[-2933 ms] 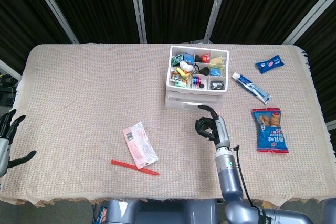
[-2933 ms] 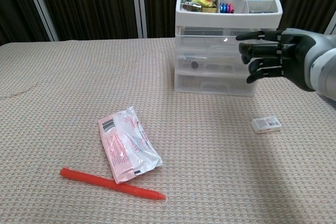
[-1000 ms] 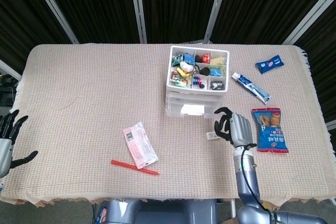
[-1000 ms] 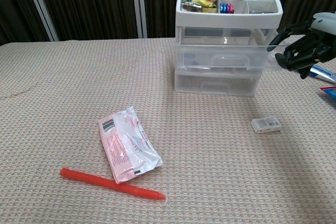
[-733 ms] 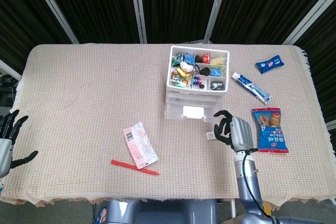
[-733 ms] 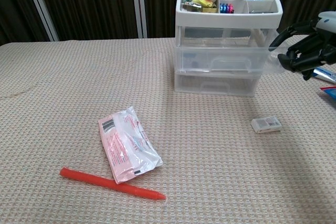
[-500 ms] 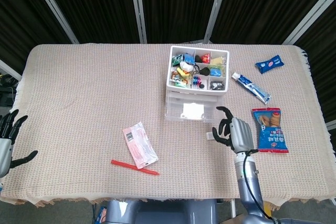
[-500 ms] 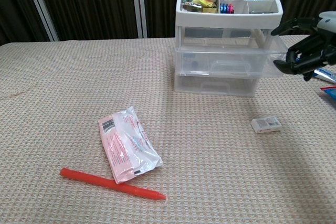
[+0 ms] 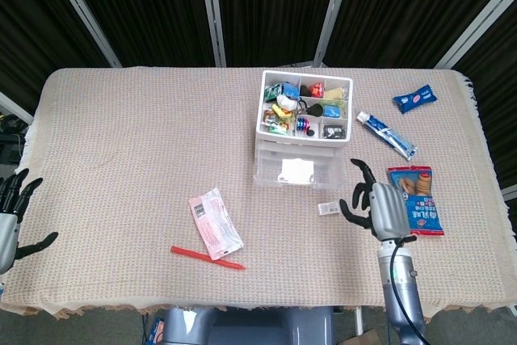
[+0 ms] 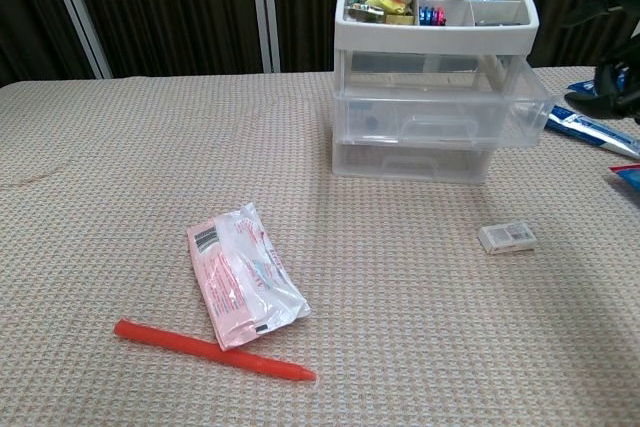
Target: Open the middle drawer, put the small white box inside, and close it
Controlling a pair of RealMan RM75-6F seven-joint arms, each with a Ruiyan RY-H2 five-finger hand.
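Observation:
A clear three-drawer unit (image 9: 299, 135) (image 10: 432, 67) stands on the table with a sectioned tray of small items on top. Its middle drawer (image 10: 440, 119) (image 9: 296, 172) is pulled out toward me. The small white box (image 9: 329, 208) (image 10: 507, 237) lies flat on the cloth in front of the unit's right corner. My right hand (image 9: 380, 208) (image 10: 618, 57) hovers right of the box and the drawer, fingers spread, holding nothing. At the table's left edge my left hand (image 9: 11, 217) hangs with fingers apart, empty.
A pink-and-white packet (image 9: 214, 222) (image 10: 243, 273) and a red pen (image 9: 206, 257) (image 10: 212, 349) lie front left. A blue snack bag (image 9: 414, 199), a toothpaste tube (image 9: 386, 134) (image 10: 590, 129) and a blue wrapper (image 9: 414, 99) lie right of the unit.
The middle drawer has slid out from the unit. My right hand has let go of it and drawn back to the right, fingers spreading. The white box has not moved.

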